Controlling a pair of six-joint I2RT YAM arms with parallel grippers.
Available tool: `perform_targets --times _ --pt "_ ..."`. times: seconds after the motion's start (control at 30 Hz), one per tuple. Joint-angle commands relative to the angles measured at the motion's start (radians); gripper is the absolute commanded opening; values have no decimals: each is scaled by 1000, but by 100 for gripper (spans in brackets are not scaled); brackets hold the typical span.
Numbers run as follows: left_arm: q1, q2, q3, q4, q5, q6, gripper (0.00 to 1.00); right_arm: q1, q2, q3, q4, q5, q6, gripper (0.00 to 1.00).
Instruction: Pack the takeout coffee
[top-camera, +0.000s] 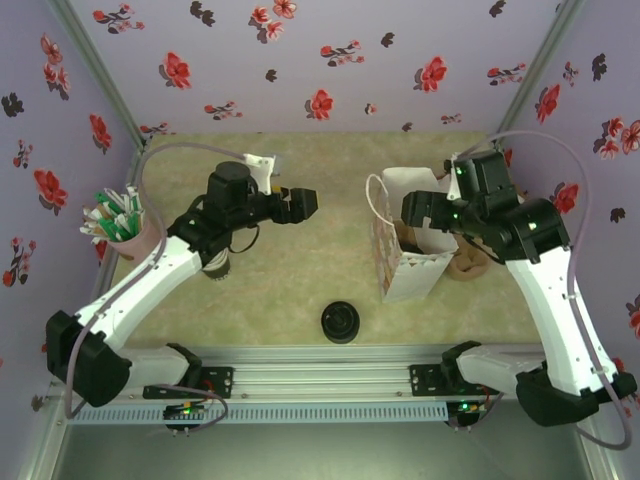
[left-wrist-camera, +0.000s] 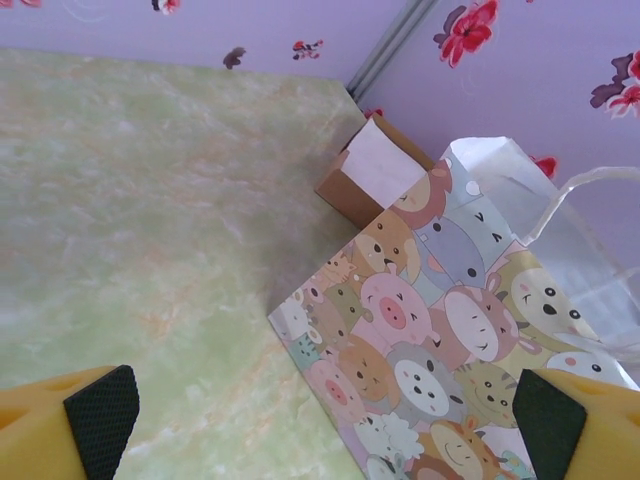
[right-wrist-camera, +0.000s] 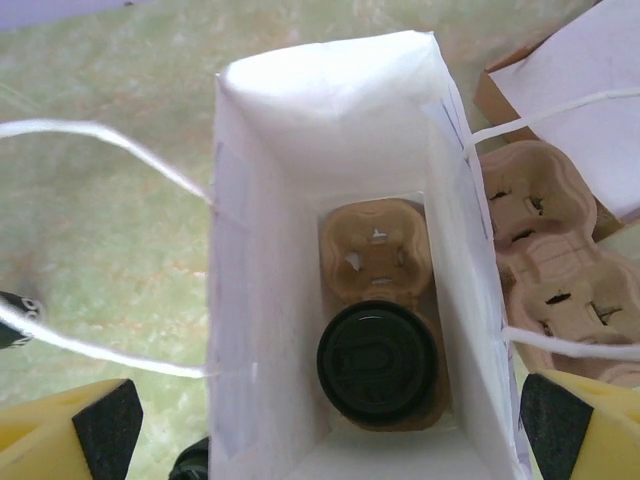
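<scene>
In the bag (right-wrist-camera: 330, 110), the takeout coffee (right-wrist-camera: 376, 362) looks packed. Your left gripper (left-wrist-camera: 324, 422) and right gripper (right-wrist-camera: 330, 425) gape empty; retreat upward.

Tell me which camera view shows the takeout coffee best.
The right wrist view: it looks straight down into the paper bag at the takeout coffee, black lid up, seated in the cardboard carrier. The top external view gives the bag's mouth, largely under the right arm; the left wrist view gives its cartoon-printed outer wall.

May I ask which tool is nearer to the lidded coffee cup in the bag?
Right. The right tool hangs open over the bag with the cup below it; the left tool sits apart, left of the bag.
</scene>
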Motion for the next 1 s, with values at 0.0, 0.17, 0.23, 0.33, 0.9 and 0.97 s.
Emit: perform_targets --times 0.0,0.17,0.23,0.33,0.9,0.97 --pt "9 -59 55 -103 -62 68 99 3 -52 26 48 -47 27 99" --pt "23 -124 93 -225 -139 108 99 4 -116 7 117 -158 49 98" --pt "34 -151 111 -278 -159 123 99 5 -130 -5 154 -221 60 97" --pt "61 -181 138 -362 -175 133 99 18 -133 -26 206 -286 72 94" --pt "119 -255 154 -574 -336 72 99 454 105 115 321 -138 -28 90" --pt "144 -233 183 -618 -378 58 99 486 148 135 319 -122 -27 89"
